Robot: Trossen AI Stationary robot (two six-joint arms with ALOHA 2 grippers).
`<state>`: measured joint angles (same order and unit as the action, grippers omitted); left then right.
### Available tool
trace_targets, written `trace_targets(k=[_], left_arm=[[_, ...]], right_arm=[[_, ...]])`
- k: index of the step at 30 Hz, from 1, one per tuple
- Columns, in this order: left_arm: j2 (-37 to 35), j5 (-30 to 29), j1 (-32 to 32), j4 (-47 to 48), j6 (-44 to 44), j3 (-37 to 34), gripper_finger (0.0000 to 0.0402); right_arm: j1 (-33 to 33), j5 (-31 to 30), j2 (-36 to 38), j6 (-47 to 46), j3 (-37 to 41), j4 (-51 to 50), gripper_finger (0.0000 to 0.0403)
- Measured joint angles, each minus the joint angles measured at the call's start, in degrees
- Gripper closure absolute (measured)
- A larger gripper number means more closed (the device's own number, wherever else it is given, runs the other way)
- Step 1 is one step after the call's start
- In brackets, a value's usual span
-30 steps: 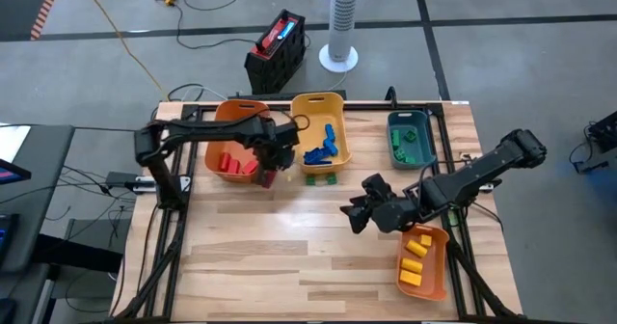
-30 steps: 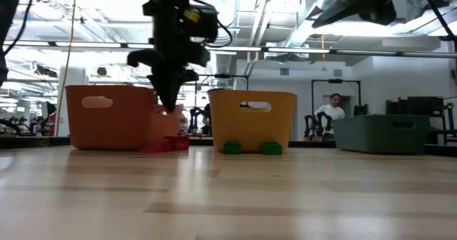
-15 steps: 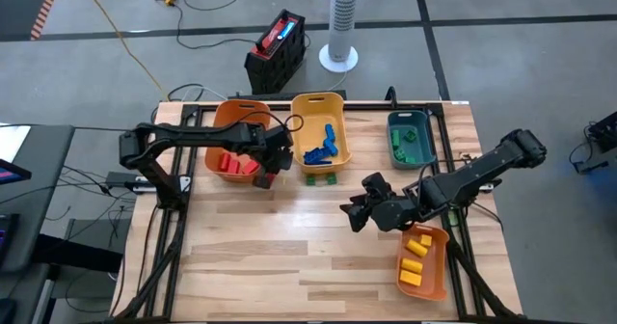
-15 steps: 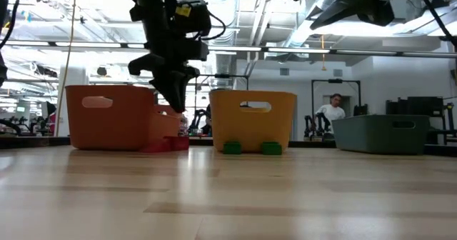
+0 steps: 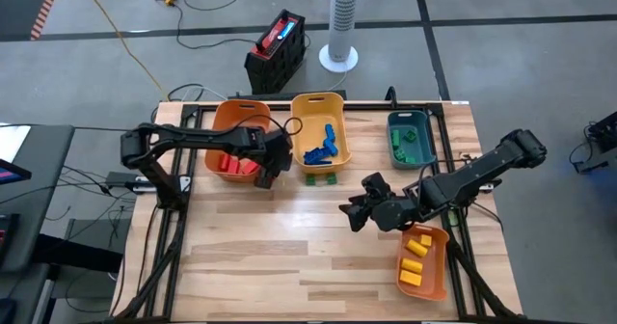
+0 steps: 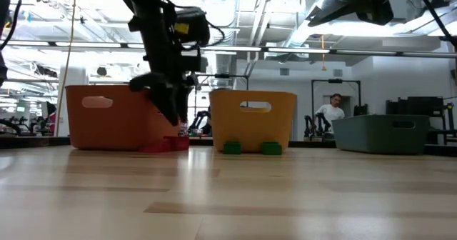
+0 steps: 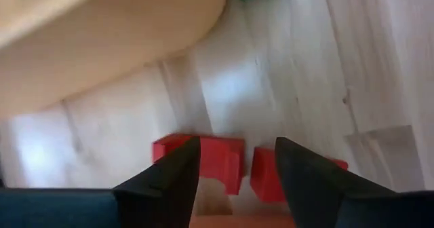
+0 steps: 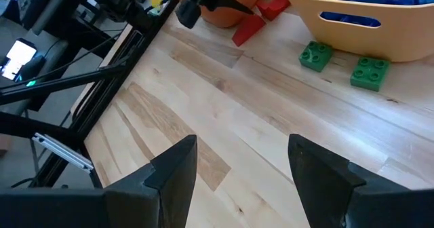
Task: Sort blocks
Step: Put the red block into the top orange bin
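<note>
Two red blocks lie on the table against the orange bin's near right corner; the low view shows them as a red heap. My left gripper hangs just above them, pointing steeply down. It is open, one finger over each block, and touches neither as far as shows. Two green blocks lie in front of the yellow bin, which holds blue blocks. My right gripper waits open above the table's middle right, with nothing between its fingers.
A teal bin with green blocks stands at the far right. Another orange bin with yellow blocks sits at the near right edge. Bare wood spreads across the near left half. A person shows in the room beyond the table.
My left gripper has sunk toward the red blocks beside the orange bin and tipped more steeply downward. Its fingertips, together a second ago, now stand apart. The red blocks have stayed where they were.
</note>
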<state>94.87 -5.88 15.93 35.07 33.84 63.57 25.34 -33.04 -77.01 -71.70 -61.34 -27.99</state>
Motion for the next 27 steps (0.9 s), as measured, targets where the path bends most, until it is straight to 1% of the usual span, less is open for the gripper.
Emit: trace_targets(k=[4,7,14,18,20,22,27], left_arm=[[2.51,-0.02,0.16,0.49,-1.58,0.10,0.0225],[3.76,-0.48,-1.09,-0.06,-1.53,0.39,0.0227],[3.76,-1.36,-1.62,3.21,-0.94,0.39,0.0228],[3.76,-3.73,-1.79,4.61,-1.63,0.39,0.0228],[3.74,-6.20,-1.82,4.55,-2.95,0.39,0.0228],[3.74,-7.34,-0.96,4.47,-3.47,0.39,0.0228],[3.64,-7.71,1.83,3.31,-4.66,0.44,0.0228]], right_arm=[[-0.37,0.00,0.00,0.02,0.00,-0.01,0.0163],[-0.37,0.00,0.00,-0.03,0.00,-0.05,0.0163],[-0.37,0.00,0.00,-0.17,-0.02,-0.46,0.0163],[-0.42,0.00,0.00,0.15,-0.02,-0.67,0.0163],[-0.66,0.01,0.00,0.16,-0.02,-1.12,0.0163],[-0.74,0.02,0.00,0.15,-0.02,-1.43,0.0163],[-0.70,0.08,0.00,0.13,-0.02,-1.44,0.0163]])
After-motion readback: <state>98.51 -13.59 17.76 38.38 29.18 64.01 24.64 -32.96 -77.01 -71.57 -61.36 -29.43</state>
